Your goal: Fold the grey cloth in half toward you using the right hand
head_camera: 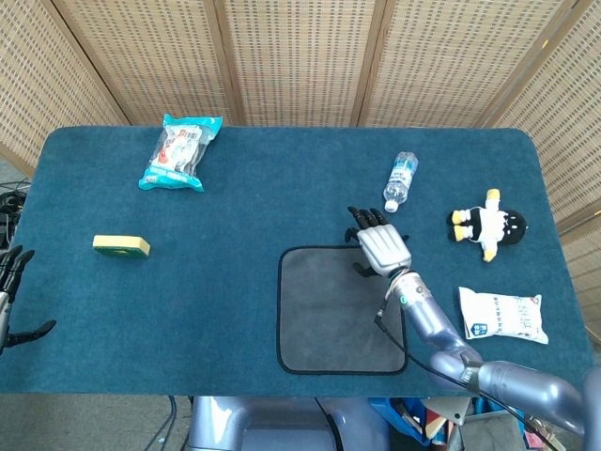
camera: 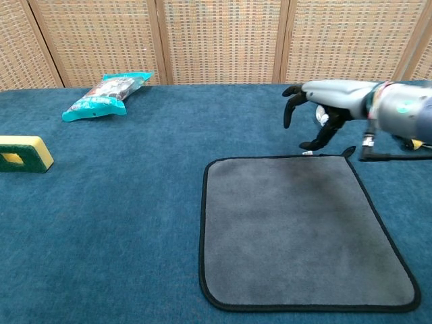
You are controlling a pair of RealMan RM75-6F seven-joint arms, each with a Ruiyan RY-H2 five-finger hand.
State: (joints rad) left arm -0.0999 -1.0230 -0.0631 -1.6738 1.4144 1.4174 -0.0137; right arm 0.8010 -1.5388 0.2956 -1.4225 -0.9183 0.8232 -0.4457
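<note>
The grey cloth (head_camera: 333,308) (camera: 300,229) lies flat and unfolded on the blue table, edged in black, near the front edge. My right hand (head_camera: 378,242) (camera: 327,101) hovers over the cloth's far right corner, palm down, fingers apart and curved downward, holding nothing. In the chest view its fingertips (camera: 289,115) hang just beyond the cloth's far edge, thumb close to the hem. My left hand (head_camera: 11,291) stays at the table's left edge, fingers spread, empty.
A clear water bottle (head_camera: 400,180) lies just beyond the right hand. A penguin plush (head_camera: 486,224) and a white packet (head_camera: 504,316) sit to the right. A teal snack bag (head_camera: 178,152) (camera: 104,94) and a yellow sponge (head_camera: 121,246) (camera: 23,153) lie on the left.
</note>
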